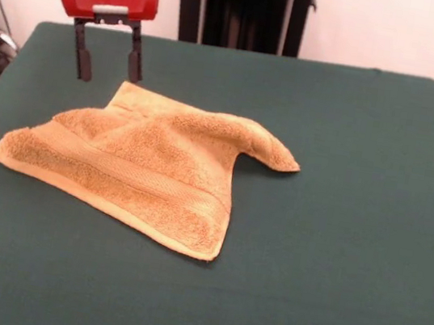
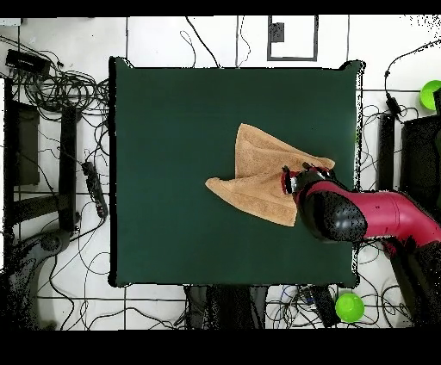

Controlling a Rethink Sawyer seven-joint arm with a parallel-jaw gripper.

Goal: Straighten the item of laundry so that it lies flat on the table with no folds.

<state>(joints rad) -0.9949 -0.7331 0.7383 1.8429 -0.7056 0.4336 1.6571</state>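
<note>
The orange-tan towel [image 1: 147, 164] lies rumpled on the dark green table [image 1: 338, 230], left of centre in the front view. Its far part is folded over and bunched, with one corner sticking out to the right [image 1: 279, 157], and a woven band runs along its near edge. My gripper [image 1: 105, 76] hangs open in the air just above the towel's far left corner, holding nothing. In the overhead view the towel [image 2: 254, 172] sits right of the table's centre, and the red arm [image 2: 379, 215] covers its right corner with the gripper [image 2: 288, 181] over it.
Cables and equipment lie on the floor around the table [image 2: 172, 129] in the overhead view. A green ball-like object [image 2: 349, 306] sits on the floor near the robot's base, another [image 2: 431, 93] at the right edge.
</note>
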